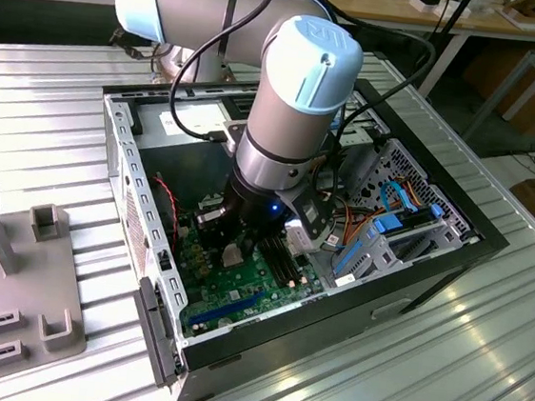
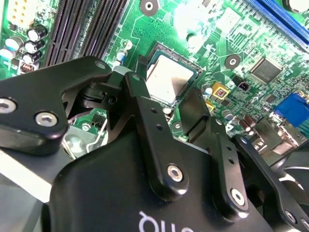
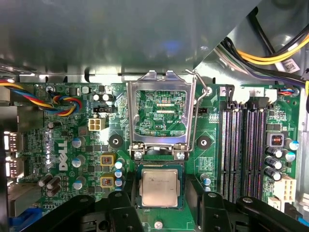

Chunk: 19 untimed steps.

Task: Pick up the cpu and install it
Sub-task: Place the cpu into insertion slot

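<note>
The cpu (image 3: 159, 187) is a small silver-grey square lying flat in its socket on the green motherboard (image 3: 72, 145). In the second wrist view the cpu (image 2: 170, 79) sits between the two black fingertips. My gripper (image 3: 161, 194) hovers low over the socket, closed on the chip, with one finger (image 3: 123, 208) against each side of it. The gripper (image 2: 166, 89) holds the cpu. In the exterior view the gripper (image 1: 234, 245) reaches down into the open computer case (image 1: 134, 196), and the chip shows as a small grey square just below the fingers.
The socket's metal load plate (image 3: 159, 116) stands flipped open beside the socket, its wire lever (image 3: 200, 96) raised. Black memory slots (image 3: 241, 145) run along one side. Cable bundles (image 3: 270, 53) and a drive cage (image 1: 399, 224) crowd the case. A grey fixture (image 1: 11, 269) lies at the exterior view's left.
</note>
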Each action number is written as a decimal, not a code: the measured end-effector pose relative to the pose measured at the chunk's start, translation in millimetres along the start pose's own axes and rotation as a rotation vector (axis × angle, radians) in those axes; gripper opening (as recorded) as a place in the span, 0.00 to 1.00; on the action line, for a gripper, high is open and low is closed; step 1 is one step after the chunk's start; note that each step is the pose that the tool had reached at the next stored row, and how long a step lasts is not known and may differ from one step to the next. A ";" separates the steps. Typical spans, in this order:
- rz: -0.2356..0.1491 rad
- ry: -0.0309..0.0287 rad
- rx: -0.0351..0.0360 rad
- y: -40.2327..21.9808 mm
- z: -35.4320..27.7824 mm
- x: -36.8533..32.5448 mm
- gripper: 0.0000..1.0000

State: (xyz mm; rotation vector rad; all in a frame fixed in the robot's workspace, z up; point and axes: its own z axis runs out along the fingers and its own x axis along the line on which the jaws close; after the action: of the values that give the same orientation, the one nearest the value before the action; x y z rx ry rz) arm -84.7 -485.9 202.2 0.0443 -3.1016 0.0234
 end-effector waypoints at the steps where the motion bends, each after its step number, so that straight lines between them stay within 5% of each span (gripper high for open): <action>1: 0.000 -0.0001 -0.0002 -0.7 0.1 0.1 0.54; 19: 0.003 0.0001 0.0000 -5.1 1.4 3.2 0.54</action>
State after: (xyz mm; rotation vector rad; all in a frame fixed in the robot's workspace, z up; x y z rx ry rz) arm -87.7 -491.1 200.9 0.0397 -3.1016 0.0235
